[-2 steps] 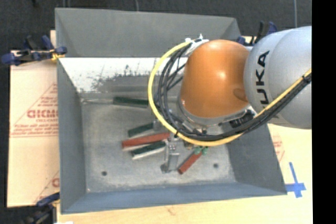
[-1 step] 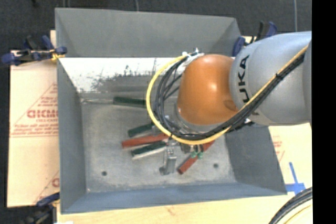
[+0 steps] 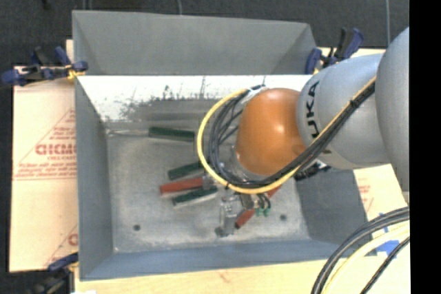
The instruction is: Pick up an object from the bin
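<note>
The jaws stood low near the front wall of the bin (image 3: pixel 93 169), under the orange wrist cover (image 3: pixel 269 131). Whether they were spread or pressed together could not be told. Just beside them, toward the view's right, lay a short red stick (image 3: pixel 245 217), its long axis slanting up to the right, with a small green piece (image 3: pixel 262 212) by it. It looked the likeliest pick. Off to the left lay an upper green marker (image 3: pixel 185 169), a red marker (image 3: pixel 179 186) and a lower green marker (image 3: pixel 194 197), roughly parallel, and a dark green marker (image 3: pixel 172 133) lay farther back. The arm (image 3: pixel 344 120) bore black letters, part of "KUKA".
</note>
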`<state>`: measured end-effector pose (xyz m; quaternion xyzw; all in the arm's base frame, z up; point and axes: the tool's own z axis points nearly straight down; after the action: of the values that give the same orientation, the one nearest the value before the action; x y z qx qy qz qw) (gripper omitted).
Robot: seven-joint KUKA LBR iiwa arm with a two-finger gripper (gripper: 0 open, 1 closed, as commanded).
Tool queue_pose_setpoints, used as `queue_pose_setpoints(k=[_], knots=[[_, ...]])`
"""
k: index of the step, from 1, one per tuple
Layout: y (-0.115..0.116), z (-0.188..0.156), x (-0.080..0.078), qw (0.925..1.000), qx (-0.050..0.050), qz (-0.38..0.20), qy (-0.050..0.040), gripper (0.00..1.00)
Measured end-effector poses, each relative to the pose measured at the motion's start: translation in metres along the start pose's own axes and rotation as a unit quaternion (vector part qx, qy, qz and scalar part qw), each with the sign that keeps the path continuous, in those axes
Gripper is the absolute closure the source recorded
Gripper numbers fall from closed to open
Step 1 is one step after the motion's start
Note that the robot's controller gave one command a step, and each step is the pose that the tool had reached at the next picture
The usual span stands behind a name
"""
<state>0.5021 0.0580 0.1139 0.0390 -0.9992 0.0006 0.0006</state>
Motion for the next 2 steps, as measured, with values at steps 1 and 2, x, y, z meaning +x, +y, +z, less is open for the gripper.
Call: queue_pose_setpoints(k=[1, 2], knots=[[0.012, 0.018, -0.036, 0.9994, -0.001, 0.035, -0.0032, 0.0], [0.023, 0.042, -0.023, 0.9999, -0.001, 0.015, -0.0034, 1.0]])
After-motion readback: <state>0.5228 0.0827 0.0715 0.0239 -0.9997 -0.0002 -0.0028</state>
